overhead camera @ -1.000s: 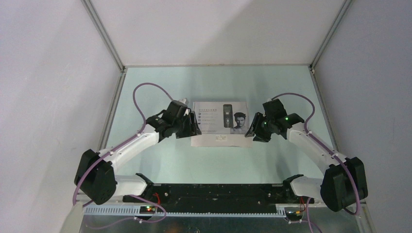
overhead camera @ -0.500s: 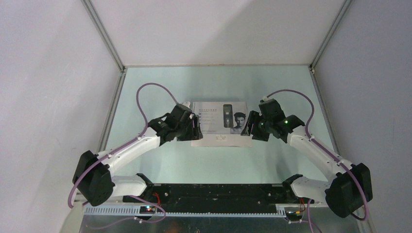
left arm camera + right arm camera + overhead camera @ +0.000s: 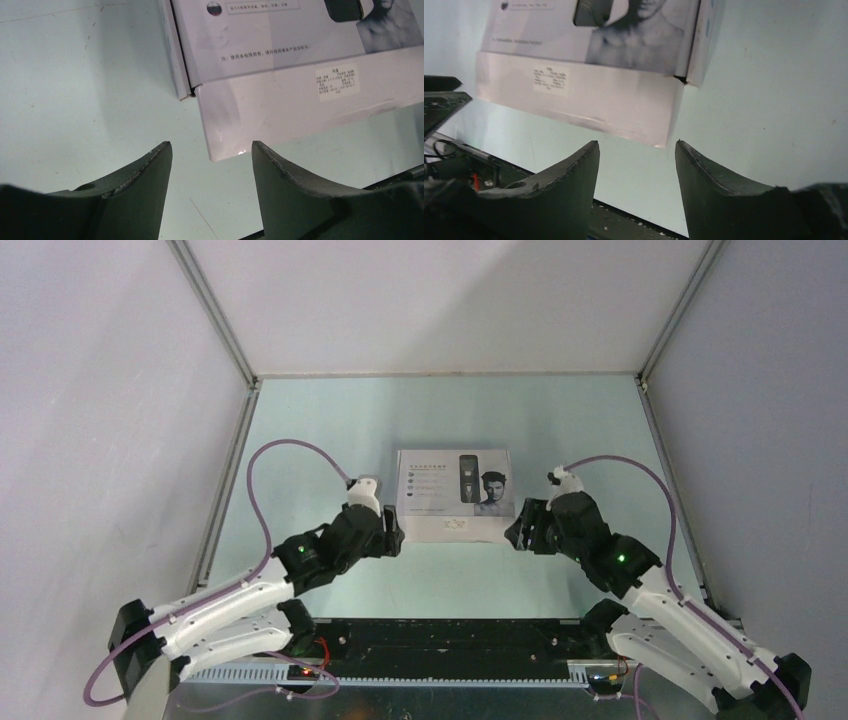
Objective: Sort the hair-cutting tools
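Three pale walls (image 3: 450, 300) box in a light green table (image 3: 330, 420), w/ metal framing along the edges.

Both arms reach in from the near edge, the left arm (image 3: 220, 600) and right arm (image 3: 680, 610) each trailing a purple cable (image 3: 265, 455).

Mid-table lies a flat white box (image 3: 440, 490), closed, long axis running left-right across the table. Its print reads from the near side: the man's face (image 3: 492, 490) is upright and the pictured clipper (image 3: 467, 476) stands lengthwise, near to far. The near-side panel carries a small white label (image 3: 337, 82).

Left gripper (image 3: 390, 536) sits just off the box's near-left corner, jaws apart, nothing btwn them, not touching the box. Right gripper (image 3: 518, 532) mirrors it at the near-right corner, also spread and empty-handed.

As for the hair-cutting tools themselves, can't tell where they are; only the closed box shows.
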`<act>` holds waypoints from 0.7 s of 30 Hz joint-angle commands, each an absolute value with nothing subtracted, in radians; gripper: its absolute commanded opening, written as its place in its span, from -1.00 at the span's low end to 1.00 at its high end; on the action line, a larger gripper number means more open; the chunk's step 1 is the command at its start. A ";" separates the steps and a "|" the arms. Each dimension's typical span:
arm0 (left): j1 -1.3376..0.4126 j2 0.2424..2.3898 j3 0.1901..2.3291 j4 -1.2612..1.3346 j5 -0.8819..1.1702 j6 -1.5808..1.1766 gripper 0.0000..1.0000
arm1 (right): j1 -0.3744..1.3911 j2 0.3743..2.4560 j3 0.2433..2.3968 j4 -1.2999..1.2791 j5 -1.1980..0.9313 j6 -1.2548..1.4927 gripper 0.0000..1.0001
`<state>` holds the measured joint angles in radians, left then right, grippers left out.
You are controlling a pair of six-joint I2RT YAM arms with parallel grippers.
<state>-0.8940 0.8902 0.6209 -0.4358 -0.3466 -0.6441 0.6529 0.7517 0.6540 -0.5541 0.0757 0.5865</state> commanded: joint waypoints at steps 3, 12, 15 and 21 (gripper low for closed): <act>-0.986 0.783 0.475 -0.313 -0.545 -0.661 0.27 | 0.695 0.614 0.526 -0.477 0.187 0.580 0.20; -1.006 0.801 0.374 -0.187 -0.541 -0.666 0.14 | 0.717 0.597 0.479 -0.461 0.238 0.534 0.07; -1.015 0.830 0.377 -0.157 -0.543 -0.652 0.14 | 0.724 0.611 0.473 -0.446 0.229 0.513 -0.01; -1.029 0.864 0.365 -0.092 -0.555 -0.643 0.13 | 0.743 0.644 0.433 -0.377 0.218 0.497 -0.10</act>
<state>-1.0168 0.8513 0.3672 -0.1928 -0.5060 -0.6533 0.7280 0.6308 0.4553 -0.4633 0.2024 0.5236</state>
